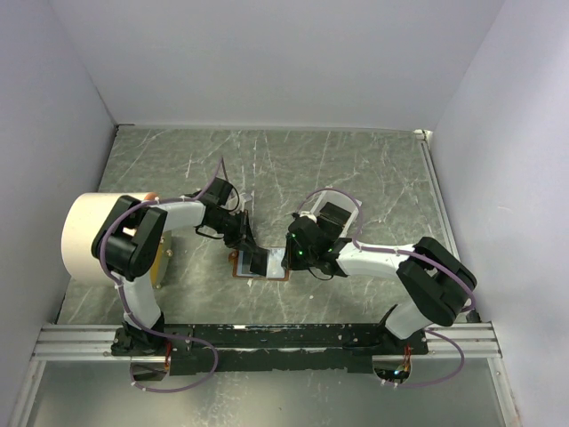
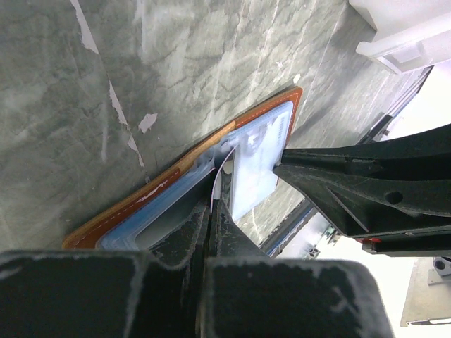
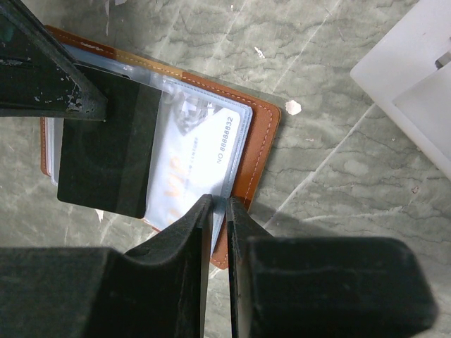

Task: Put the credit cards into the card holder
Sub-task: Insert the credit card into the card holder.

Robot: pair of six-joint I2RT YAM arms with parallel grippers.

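1. Your left pincer [image 2: 213,205] is squeezed tight on a dark card [image 3: 106,151], holding it by one edge.
2. Your right pincer [image 3: 220,210] is almost closed and nips the edge of the clear pocket in the wallet [image 3: 258,148].
3. You can see the dark card held at a slant over the open wallet. You cannot tell if its end is inside the pocket.
4. You can see a pale card [image 3: 204,151] with numbers on it inside that clear pocket.
5. You have the wallet open and flat on the grey table [image 1: 356,169], between your two pincers.
6. You can see a white tray [image 3: 402,77] near the wallet, not touching it.
7. You can see a big pale roll [image 1: 89,236] far off by your left arm.
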